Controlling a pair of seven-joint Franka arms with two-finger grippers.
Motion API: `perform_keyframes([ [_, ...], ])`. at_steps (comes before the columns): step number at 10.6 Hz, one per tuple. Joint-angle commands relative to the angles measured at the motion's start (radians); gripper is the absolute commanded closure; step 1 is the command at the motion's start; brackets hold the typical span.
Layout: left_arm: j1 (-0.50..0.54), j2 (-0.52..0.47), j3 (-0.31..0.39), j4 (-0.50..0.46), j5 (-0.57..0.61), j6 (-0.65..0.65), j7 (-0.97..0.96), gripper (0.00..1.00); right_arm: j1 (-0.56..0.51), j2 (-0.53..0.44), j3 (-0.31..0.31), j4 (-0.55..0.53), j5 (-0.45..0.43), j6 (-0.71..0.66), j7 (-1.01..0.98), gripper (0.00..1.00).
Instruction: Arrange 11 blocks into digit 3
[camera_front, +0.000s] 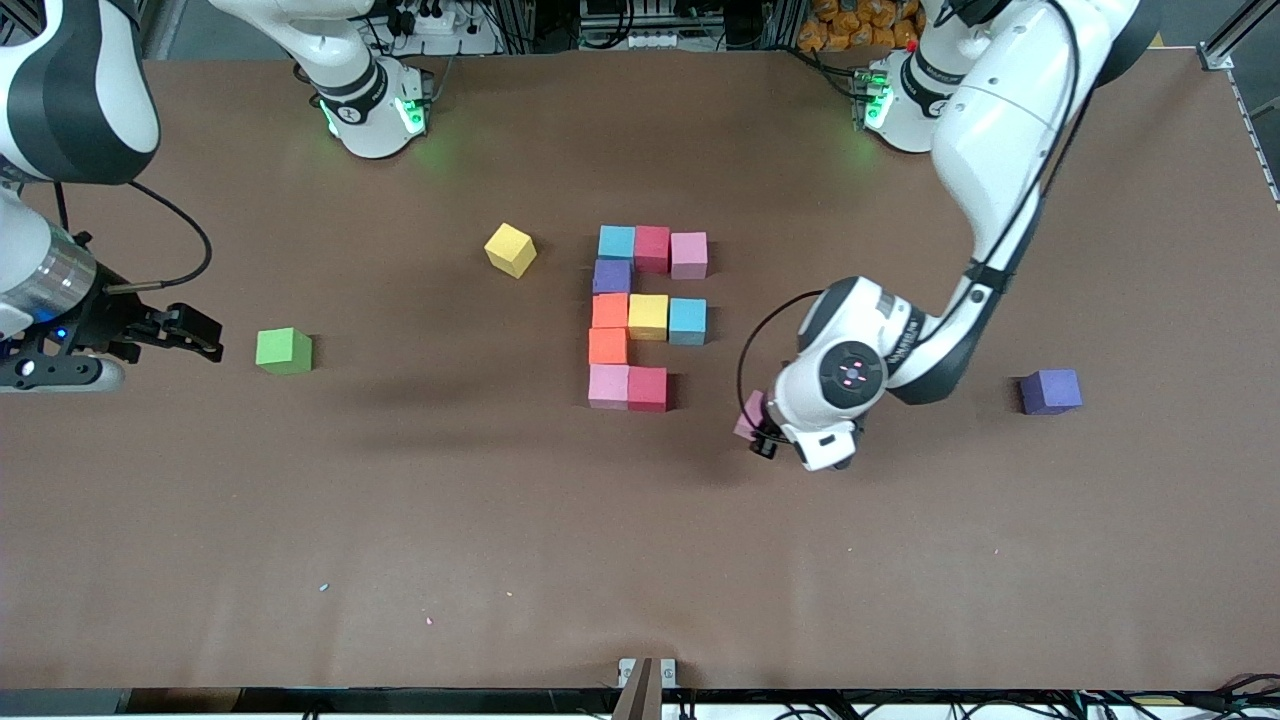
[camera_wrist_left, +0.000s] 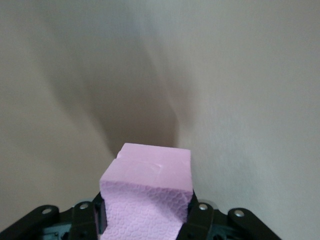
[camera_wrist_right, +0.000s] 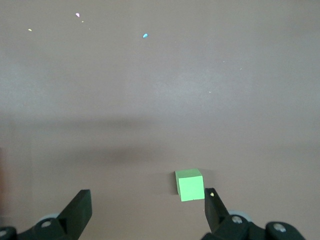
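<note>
Ten blocks form a partial figure (camera_front: 640, 318) mid-table: a light blue, red and pink bar, a purple single, an orange, yellow and light blue bar, an orange single, then pink (camera_front: 608, 386) and red (camera_front: 647, 388). My left gripper (camera_front: 757, 428) (camera_wrist_left: 145, 212) is shut on a pink block (camera_front: 748, 414) (camera_wrist_left: 149, 192) over bare table. That spot is a little toward the left arm's end from the red end block. My right gripper (camera_front: 205, 338) (camera_wrist_right: 147, 202) waits open at the right arm's end of the table, holding nothing.
A green cube (camera_front: 284, 351) (camera_wrist_right: 190, 185) lies far below my right gripper's fingertips. A loose yellow cube (camera_front: 510, 249) sits beside the figure toward the right arm's end. A loose purple cube (camera_front: 1050, 391) lies toward the left arm's end. The brown table (camera_front: 400, 520) ends near the front camera.
</note>
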Motion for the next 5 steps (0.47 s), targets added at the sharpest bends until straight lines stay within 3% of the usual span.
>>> perform_keyframes([
  [1, -0.052, 0.034, 0.011, 0.045, -0.019, 0.027, -0.159, 1.0, 0.004, -0.015, -0.002, 0.019, -0.003, -0.084, 0.041, 0.0],
  [5, -0.126, 0.042, 0.017, 0.042, -0.011, 0.042, -0.438, 1.0, -0.002, -0.001, -0.002, 0.08, 0.0, -0.101, 0.033, 0.0],
])
